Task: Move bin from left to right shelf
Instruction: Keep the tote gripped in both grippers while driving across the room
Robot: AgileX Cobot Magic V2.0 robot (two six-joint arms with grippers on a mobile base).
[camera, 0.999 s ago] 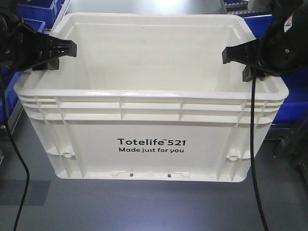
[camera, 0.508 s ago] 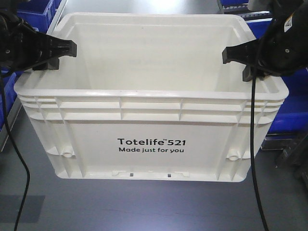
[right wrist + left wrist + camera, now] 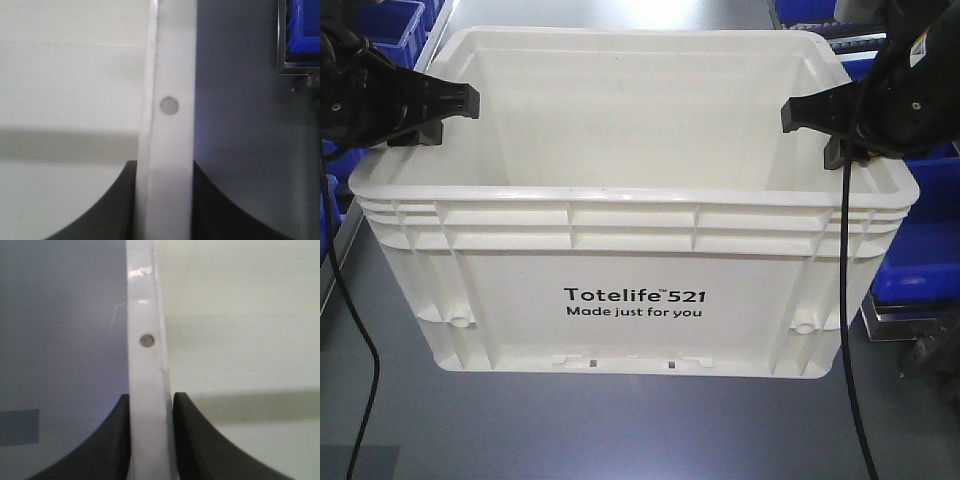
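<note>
Blue bins (image 3: 920, 255) lower; ribbed white bin (image 3: 630, 250)

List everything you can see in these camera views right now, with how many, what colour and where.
bin: one, white with black Totelife 521 print, centre, between the grippers, nothing visible inside
blue bins: several, exact count unclear, blue, behind the bin at right and upper left
right shelf: one, silver-grey rail, under the blue bins at right
floor: grey, below the bin
cables: two, black, one hanging at each side
left gripper: one, black, shut on the bin's left rim
right gripper: one, black, shut on the bin's right rim
</note>
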